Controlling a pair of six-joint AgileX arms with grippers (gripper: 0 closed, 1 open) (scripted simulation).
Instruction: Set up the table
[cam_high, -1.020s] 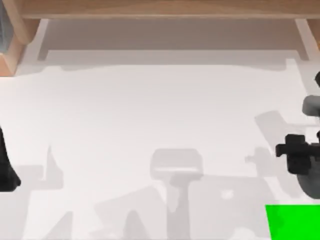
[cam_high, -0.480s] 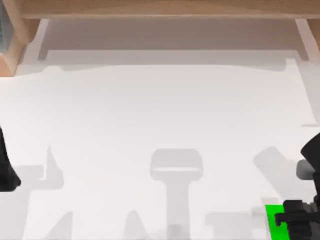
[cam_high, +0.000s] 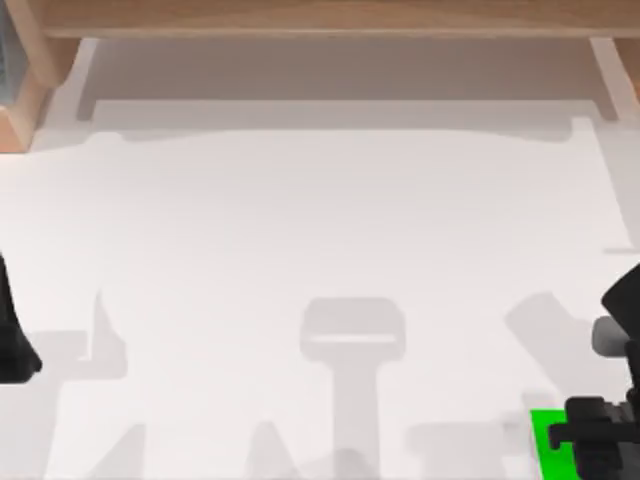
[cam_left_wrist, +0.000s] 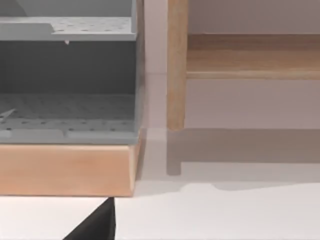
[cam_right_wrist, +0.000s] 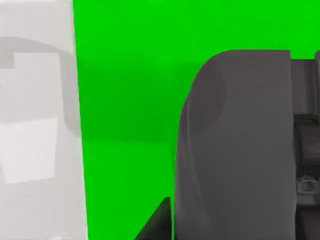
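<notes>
The table (cam_high: 320, 230) takes up nearly the whole top view, a broad white surface with a tan wooden rim (cam_high: 330, 18) running along the twelve o'clock edge. Soft grey shadows of the arms lie across its lower half.

The right gripper (cam_high: 590, 440) sits at about five o'clock, low over the green patch (cam_high: 548, 445), which lies on the table's bottom right corner. The gripper's dark body covers much of that patch. In the right wrist view a big dark grey object (cam_right_wrist: 235, 150) sits against the green patch (cam_right_wrist: 125, 100), with white table (cam_right_wrist: 35, 125) beside it; I can't tell from here whether the right tool is spread or pressed together.

The left arm (cam_high: 12, 335) is parked at nine o'clock, at the table's left edge. Its wrist view looks toward a grey perforated rack (cam_left_wrist: 67, 75) sitting on a wooden base (cam_left_wrist: 65, 170), with a wooden post (cam_left_wrist: 176, 65) just beside it.
</notes>
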